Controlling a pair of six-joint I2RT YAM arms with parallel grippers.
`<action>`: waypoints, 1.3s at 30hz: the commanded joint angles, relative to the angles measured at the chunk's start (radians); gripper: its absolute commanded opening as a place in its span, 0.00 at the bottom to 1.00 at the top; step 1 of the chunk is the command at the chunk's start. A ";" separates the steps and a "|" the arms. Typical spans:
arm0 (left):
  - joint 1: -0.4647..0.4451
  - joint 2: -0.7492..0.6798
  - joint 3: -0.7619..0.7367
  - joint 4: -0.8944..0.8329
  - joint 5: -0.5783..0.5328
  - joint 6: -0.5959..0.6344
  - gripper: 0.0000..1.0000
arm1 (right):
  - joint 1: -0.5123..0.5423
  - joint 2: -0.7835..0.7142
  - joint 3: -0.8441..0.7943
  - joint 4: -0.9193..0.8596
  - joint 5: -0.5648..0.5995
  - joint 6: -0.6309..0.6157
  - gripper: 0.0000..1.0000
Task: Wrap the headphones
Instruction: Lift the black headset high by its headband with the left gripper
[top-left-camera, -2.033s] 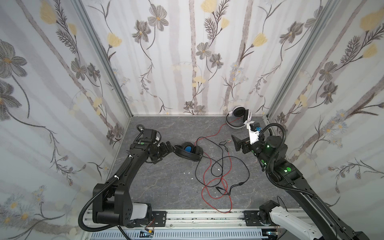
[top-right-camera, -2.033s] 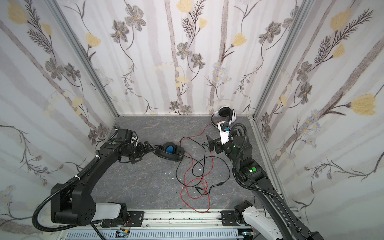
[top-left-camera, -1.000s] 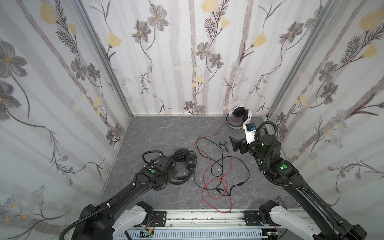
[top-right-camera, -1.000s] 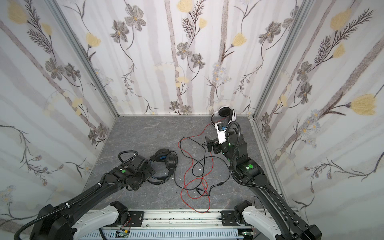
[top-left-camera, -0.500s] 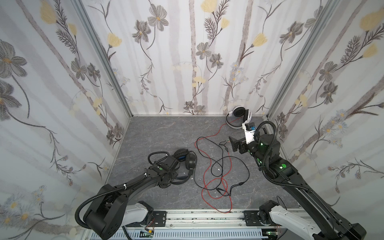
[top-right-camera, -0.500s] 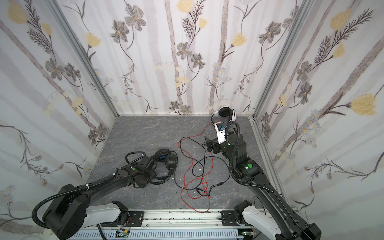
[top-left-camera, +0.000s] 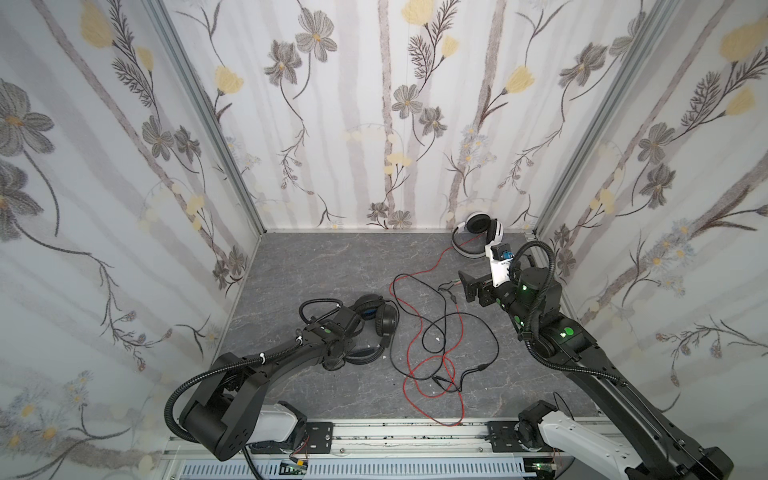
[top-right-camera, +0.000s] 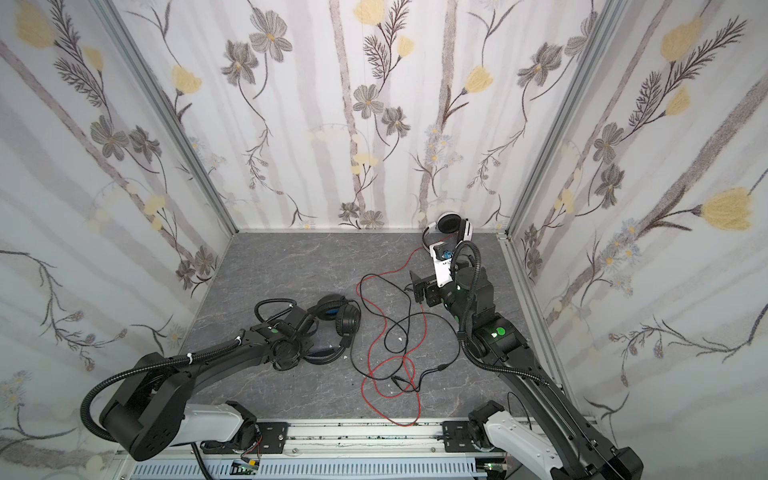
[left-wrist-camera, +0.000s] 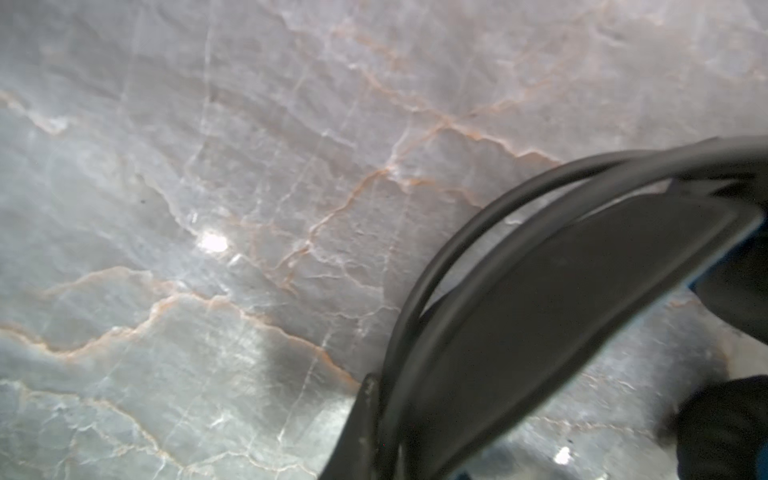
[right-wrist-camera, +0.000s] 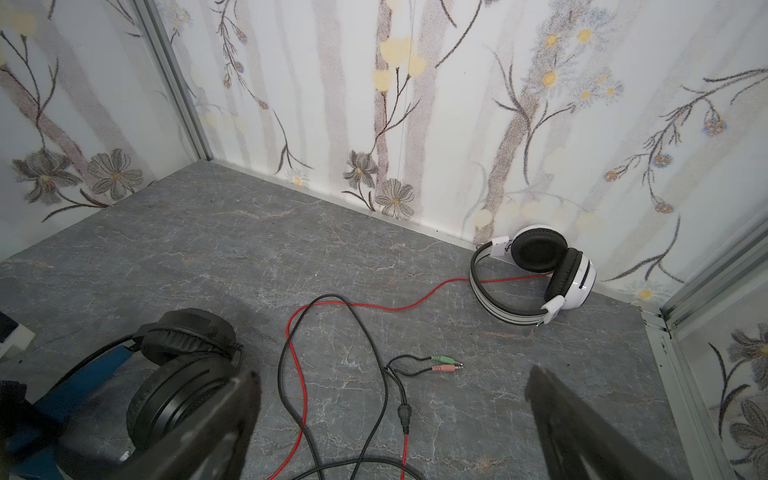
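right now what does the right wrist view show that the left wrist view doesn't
Only the right wrist view: the white headphones by the back wall, the red cable, the green and pink plugs, the flowered walls, and the open right gripper. Only the left wrist view: a close-up of the headband arching over the surface. Both: the black headphones and the grey marbled table.

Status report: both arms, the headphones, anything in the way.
Left end effector shut on headband of black headset. Right end effector open, empty, above the cables. Black cable and red cable crossed, loose, neither wrapped. White headset by back wall.
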 joint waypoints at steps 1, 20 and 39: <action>0.022 -0.005 0.061 -0.030 -0.038 0.126 0.06 | -0.001 -0.006 0.008 0.004 -0.003 -0.019 1.00; 0.070 0.000 0.929 -0.370 -0.302 1.027 0.00 | 0.001 -0.019 -0.032 0.157 -0.509 0.060 1.00; -0.003 0.214 1.539 -0.514 -0.069 1.301 0.00 | 0.007 0.080 -0.199 0.552 -0.772 0.320 1.00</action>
